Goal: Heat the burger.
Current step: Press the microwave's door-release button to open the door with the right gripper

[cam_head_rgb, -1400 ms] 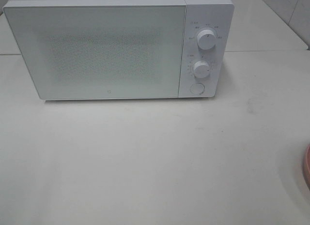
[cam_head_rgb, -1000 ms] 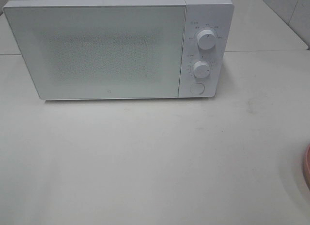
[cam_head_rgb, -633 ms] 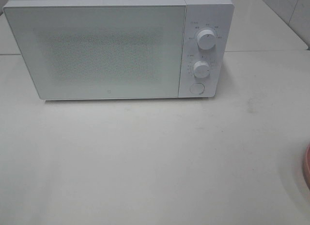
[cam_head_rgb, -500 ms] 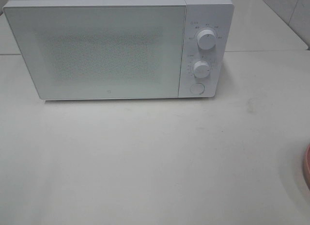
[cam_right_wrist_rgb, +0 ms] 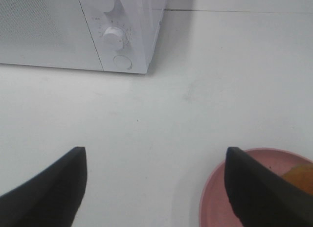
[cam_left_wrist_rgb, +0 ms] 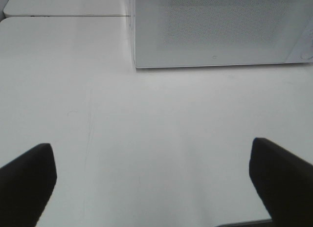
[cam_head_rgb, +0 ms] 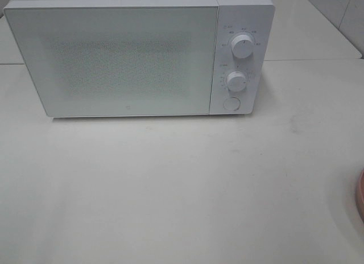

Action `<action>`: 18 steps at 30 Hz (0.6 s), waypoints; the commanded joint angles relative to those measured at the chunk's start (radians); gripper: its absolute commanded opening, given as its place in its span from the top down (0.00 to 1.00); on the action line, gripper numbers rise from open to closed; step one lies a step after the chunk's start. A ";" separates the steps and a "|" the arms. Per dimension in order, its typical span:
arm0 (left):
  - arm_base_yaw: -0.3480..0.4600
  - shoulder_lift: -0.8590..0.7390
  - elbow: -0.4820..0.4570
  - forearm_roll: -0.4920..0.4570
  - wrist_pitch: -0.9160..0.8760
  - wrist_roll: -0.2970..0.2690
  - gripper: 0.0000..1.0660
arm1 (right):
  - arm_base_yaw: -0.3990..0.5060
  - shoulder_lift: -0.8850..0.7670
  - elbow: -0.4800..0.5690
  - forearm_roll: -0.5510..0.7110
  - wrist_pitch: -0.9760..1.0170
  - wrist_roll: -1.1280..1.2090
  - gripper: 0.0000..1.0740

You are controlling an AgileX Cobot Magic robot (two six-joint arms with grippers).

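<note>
Left jaws and right jaws both hanging spread wide, gripping nothing, burger (cam_right_wrist_rgb: 301,177) lying on pink plate (cam_right_wrist_rgb: 215,202) just beside right jaws.

The left gripper (cam_left_wrist_rgb: 151,188) is held above the table (cam_left_wrist_rgb: 146,139), its two dark fingers (cam_left_wrist_rgb: 27,185) spread wide apart and pointed toward the far side of the scene. The right gripper (cam_right_wrist_rgb: 154,188) is posed likewise, with its fingers (cam_right_wrist_rgb: 49,190) also set wide apart.
</note>
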 commanded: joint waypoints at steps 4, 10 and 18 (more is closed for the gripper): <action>0.003 -0.020 0.001 -0.006 -0.012 0.000 0.06 | -0.008 0.158 -0.007 0.001 -0.195 -0.013 0.30; 0.003 -0.020 0.001 -0.006 -0.012 0.000 0.06 | -0.008 0.279 -0.007 0.001 -0.349 -0.013 0.30; 0.003 -0.020 0.001 -0.006 -0.012 0.000 0.06 | -0.008 0.450 -0.007 0.001 -0.567 -0.012 0.30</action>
